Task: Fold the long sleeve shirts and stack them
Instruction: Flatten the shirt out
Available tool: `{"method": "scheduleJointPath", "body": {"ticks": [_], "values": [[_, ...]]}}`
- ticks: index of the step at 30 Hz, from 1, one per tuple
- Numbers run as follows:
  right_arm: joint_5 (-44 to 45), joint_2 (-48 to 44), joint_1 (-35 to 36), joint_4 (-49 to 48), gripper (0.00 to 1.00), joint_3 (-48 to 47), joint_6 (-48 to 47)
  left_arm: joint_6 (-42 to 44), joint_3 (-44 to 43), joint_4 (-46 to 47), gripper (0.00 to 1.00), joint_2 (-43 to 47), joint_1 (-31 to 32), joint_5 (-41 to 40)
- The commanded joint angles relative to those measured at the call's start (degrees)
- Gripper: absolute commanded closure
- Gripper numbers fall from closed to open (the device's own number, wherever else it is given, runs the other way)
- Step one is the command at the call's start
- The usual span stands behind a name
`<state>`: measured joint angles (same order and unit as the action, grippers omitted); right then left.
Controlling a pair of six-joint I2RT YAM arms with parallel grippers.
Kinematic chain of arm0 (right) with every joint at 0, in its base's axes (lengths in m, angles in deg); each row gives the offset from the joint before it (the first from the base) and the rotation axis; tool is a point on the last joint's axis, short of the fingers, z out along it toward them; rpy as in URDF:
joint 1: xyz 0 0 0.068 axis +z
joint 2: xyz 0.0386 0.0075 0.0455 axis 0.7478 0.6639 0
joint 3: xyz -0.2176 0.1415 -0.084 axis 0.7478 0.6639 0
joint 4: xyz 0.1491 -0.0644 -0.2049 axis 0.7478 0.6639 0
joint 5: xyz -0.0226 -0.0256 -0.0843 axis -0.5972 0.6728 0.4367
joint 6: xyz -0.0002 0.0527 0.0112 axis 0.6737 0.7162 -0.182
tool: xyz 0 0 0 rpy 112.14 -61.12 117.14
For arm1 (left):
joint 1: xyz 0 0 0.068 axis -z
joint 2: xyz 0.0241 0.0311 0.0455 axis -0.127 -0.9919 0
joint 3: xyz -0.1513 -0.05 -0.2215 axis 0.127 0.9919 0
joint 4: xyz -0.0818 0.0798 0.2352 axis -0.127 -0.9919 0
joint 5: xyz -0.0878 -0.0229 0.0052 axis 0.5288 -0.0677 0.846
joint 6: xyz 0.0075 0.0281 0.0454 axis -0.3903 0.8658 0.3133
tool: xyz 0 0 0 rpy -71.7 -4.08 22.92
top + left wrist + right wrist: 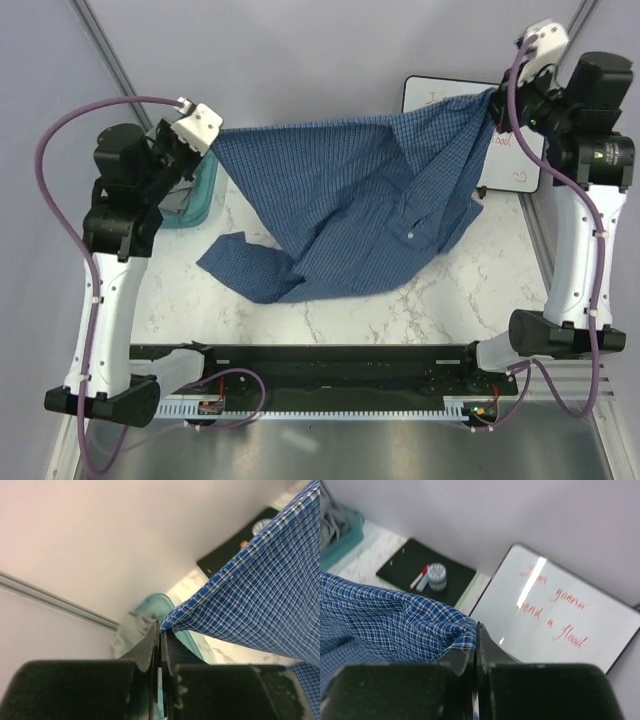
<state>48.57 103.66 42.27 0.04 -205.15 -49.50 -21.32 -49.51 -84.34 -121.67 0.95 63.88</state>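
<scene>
Your left tool (160, 626) and right tool (476, 628) pinch thin edges of the checked shirt (350, 190); pulling toward 9 and 3 o'clock risks slippage.

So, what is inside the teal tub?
Grey fabric lies bunched in the teal tub. The tub's floor is hidden beneath it, and from above the left arm covers most of it.

Red handwriting on whiteboard (555, 617) reads "I'm gonna send a flood", glare partly over "send", no other text legible
</scene>
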Motion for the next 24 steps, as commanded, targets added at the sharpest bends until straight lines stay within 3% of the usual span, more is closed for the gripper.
{"method": "scheduleJointPath", "body": {"ticks": [1, 8, 14, 24], "values": [[6.54, -4.75, -0.72, -4.61, 1.00, -8.21, 5.72, -1.33, -6.91, 2.00, 0.98, 3.81, -0.25, -5.56], [19.90, -19.96, -0.64, -11.99, 1.00, -5.14, 2.83, 1.22, -11.67, 7.72, 0.98, 12.78, -0.25, -11.53], [26.33, -28.58, -0.72, -14.10, 1.00, -10.67, -0.69, 0.26, -14.12, 8.24, 0.98, 21.57, -0.34, -7.15], [29.41, -31.49, -0.64, -23.67, 1.00, -16.57, -7.29, -1.42, -34.86, 6.58, 0.98, 17.27, -2.53, -8.20]]}}
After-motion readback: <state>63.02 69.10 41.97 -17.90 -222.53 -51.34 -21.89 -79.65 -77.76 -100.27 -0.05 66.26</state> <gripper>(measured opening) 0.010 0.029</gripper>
